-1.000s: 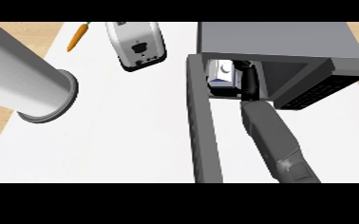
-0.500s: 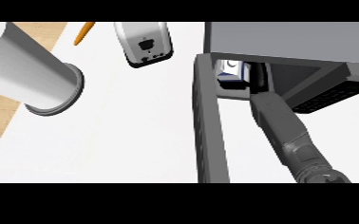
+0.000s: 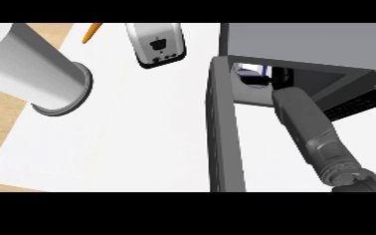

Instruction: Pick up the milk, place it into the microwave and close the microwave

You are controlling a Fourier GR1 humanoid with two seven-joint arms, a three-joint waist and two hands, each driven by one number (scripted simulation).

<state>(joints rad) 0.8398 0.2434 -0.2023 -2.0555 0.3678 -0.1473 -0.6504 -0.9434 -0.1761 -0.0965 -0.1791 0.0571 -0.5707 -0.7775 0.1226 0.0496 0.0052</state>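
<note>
Inside microwave (image 3: 294,45), milk (image 3: 248,71) beside right hand (image 3: 282,74); fingers' state unclear.

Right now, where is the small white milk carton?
In the head view, the small white milk carton sits at upper right, inside the open grey microwave, just behind its open door, beside the right forearm.

I am in a kitchen. A grey microwave (image 3: 301,45) stands at the far right on the white surface (image 3: 140,144), its door (image 3: 224,129) swung open toward me. At the far middle lies a small white and black countertop appliance (image 3: 155,44), with an orange carrot-like thing (image 3: 92,31) to its left.
</note>
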